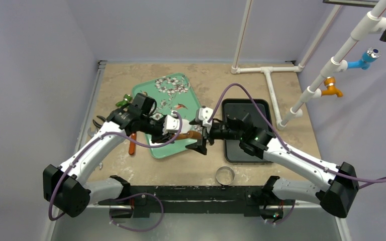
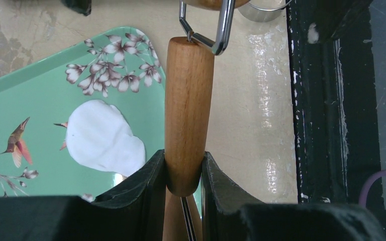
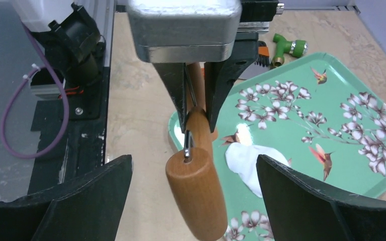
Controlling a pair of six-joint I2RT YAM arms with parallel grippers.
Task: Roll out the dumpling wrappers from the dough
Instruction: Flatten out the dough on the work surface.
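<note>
A flat white piece of dough point(image 2: 103, 138), spread thin like a dumpling wrapper with an uneven edge, lies on the green flowered tray point(image 2: 25, 100). From the right wrist view the dough point(image 3: 249, 160) shows beside the roller. My left gripper point(image 2: 183, 155) is shut on a wooden roller point(image 2: 188, 100) with a metal wire frame, holding it above the tray's near corner. My right gripper point(image 3: 193, 165) is open, its fingers wide on either side of the roller's free wooden end point(image 3: 198, 198) without touching it. From above, both grippers meet at the roller point(image 1: 190, 134).
A black tray point(image 1: 231, 108) lies right of the green tray point(image 1: 156, 95). A metal ring cutter point(image 1: 224, 175) stands near the front edge. An orange-handled tool point(image 1: 132, 145) and a green nozzle point(image 1: 125, 99) lie left of the tray. White pipes point(image 1: 271, 80) stand at the back right.
</note>
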